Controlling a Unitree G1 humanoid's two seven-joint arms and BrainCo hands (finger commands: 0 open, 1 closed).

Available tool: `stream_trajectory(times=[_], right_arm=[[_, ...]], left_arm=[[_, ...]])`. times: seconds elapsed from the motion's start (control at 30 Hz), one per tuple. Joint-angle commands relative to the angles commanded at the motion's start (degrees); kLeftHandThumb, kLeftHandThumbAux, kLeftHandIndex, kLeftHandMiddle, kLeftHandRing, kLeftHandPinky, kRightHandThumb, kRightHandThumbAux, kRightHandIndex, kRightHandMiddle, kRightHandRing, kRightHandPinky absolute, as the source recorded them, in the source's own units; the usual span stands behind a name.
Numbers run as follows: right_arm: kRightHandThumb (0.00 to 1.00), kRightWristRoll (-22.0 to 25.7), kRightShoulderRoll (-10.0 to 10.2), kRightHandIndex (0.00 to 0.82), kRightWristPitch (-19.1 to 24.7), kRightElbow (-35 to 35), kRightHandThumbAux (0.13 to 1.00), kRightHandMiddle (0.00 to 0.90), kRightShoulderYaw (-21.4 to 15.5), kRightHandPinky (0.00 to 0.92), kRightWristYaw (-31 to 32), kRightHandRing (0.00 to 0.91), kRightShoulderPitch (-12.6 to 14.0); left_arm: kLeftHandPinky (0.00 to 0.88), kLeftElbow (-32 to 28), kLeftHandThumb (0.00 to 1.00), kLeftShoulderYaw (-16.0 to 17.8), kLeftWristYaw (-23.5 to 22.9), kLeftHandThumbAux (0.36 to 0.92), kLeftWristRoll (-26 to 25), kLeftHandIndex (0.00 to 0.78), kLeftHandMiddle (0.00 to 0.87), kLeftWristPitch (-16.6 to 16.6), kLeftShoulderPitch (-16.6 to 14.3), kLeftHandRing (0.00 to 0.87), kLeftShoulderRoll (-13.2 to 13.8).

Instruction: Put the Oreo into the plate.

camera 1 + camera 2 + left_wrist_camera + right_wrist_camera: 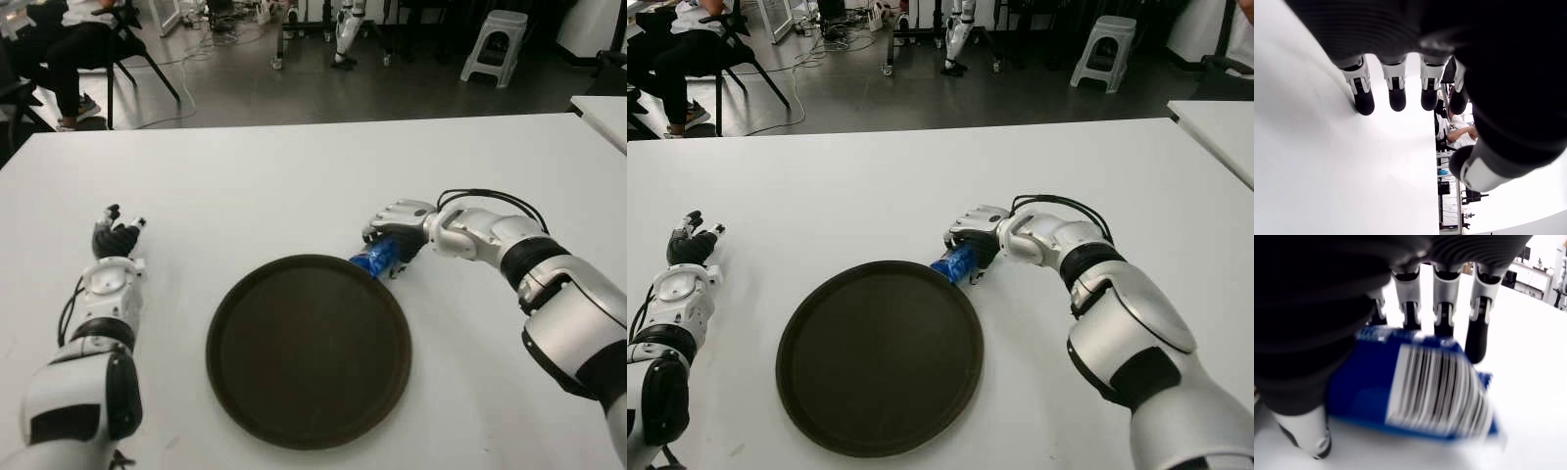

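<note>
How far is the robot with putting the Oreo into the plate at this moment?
Done: the right hand has closed around the blue Oreo pack, as its wrist view shows. In hand: the pack is at the plate's far right rim, not inside it. Left: move it over the plate and release. The left hand shows left of the plate, open and holding nothing.

- A white worktop (294, 176) fills most of the eye views, from the lower edge up to about a quarter of the way down the frame.
- Beyond its far edge lies a grey floor (255, 88).
- At the upper left of the frame a person (59, 49) in dark trousers sits on a black chair (127, 44).
- A pale plastic stool (495, 44) stands at the upper right.
- Wheeled stand legs (343, 39) and loose cables (220, 34) show at the top centre.
- A corner of a second white table (605, 113) enters at the right edge.
</note>
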Motion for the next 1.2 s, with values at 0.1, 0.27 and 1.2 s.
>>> stream_trajectory(times=[0.1, 0.27, 1.2], right_arm=[[0.699, -1.00, -0.13, 0.428, 0.73, -0.15, 0.718, 0.659, 0.79, 0.660, -1.40, 0.668, -0.16], [0.702, -2.31, 0.11, 0.431, 2.59, -0.22, 0.718, 0.694, 2.55, 0.675, -0.04, 0.696, -1.31], [0.707, -0.60, 1.05, 0.437, 7.64, -1.03, 0.716, 0.752, 0.97, 0.716, 5.94, 0.743, -1.10]], left_arm=[[0.054, 0.01, 0.149, 0.17, -0.01, 0.709, -0.15, 0.000, 0.027, -0.06, 0.02, 0.028, 0.00], [0.046, 0.02, 0.152, 0.05, 0.11, 0.711, 0.01, 0.000, 0.028, -0.12, 0.04, 0.024, 0.05], [0.072, 0.01, 0.154, -0.39, 0.72, 0.713, 0.37, 0.000, 0.033, 0.15, -0.03, 0.041, 0.06]])
